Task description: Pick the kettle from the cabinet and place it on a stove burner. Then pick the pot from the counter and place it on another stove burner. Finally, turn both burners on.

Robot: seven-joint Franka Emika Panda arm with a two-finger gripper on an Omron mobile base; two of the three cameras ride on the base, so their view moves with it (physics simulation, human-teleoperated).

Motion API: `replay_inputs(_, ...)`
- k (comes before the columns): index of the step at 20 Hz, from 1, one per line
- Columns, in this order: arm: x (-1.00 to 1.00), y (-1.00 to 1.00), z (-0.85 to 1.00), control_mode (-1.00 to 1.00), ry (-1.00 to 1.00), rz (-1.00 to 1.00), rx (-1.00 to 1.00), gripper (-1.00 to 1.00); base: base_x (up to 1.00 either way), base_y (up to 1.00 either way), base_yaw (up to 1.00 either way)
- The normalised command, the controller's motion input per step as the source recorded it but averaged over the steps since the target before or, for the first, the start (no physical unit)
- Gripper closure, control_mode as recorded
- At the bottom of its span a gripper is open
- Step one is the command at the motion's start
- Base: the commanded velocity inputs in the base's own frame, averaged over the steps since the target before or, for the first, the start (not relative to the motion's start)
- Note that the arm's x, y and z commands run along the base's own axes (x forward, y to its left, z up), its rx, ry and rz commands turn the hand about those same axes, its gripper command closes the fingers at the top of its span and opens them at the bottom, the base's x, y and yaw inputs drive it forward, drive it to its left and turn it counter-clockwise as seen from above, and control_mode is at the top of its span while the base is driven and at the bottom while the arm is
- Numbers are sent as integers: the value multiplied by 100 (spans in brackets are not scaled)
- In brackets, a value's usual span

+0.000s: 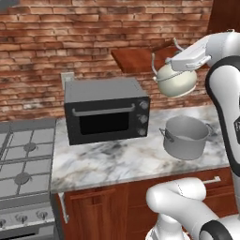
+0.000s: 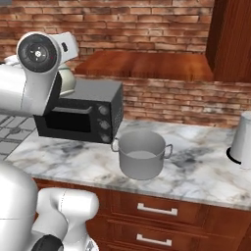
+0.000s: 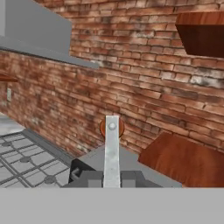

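The cream-white kettle (image 1: 176,80) hangs in the air above the counter (image 1: 112,161), between the microwave and the pot. My gripper (image 1: 169,63) is shut on its arched wire handle from the right. In the hand view the gripper (image 3: 111,177) clamps the grey handle strip (image 3: 111,148), with the reddish-brown wooden piece (image 3: 112,127) just beyond. The kettle (image 2: 67,81) peeks out behind my arm in the right base view. The grey pot (image 1: 185,136) (image 2: 141,154) stands on the counter below and right of the kettle. The cabinet ledge (image 1: 138,59) (image 2: 147,65) sits behind. The stove burners (image 1: 22,178) (image 3: 49,178) lie to the left.
A black microwave (image 1: 106,110) (image 2: 81,113) stands on the counter between the stove and the pot. A tall white paper-towel roll (image 2: 242,139) is at the counter's far right. Drawer fronts with silver handles (image 2: 157,210) run below. A brick wall (image 1: 70,37) backs everything.
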Motion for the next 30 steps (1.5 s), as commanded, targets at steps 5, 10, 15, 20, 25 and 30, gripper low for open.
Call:
replay_inputs(5,0,0,0,100,0,0,0,100,-18,64,0)
replay_inputs(10,0,0,0,100,0,0,0,100,-23,60,0)
replay_inputs(15,0,0,0,100,0,0,0,100,-21,58,0)
replay_inputs(20,0,0,0,100,0,0,0,100,-16,61,0)
replay_inputs(25,0,0,0,100,0,0,0,100,-12,62,0)
replay_inputs(30,0,0,0,100,0,0,0,100,-9,62,0)
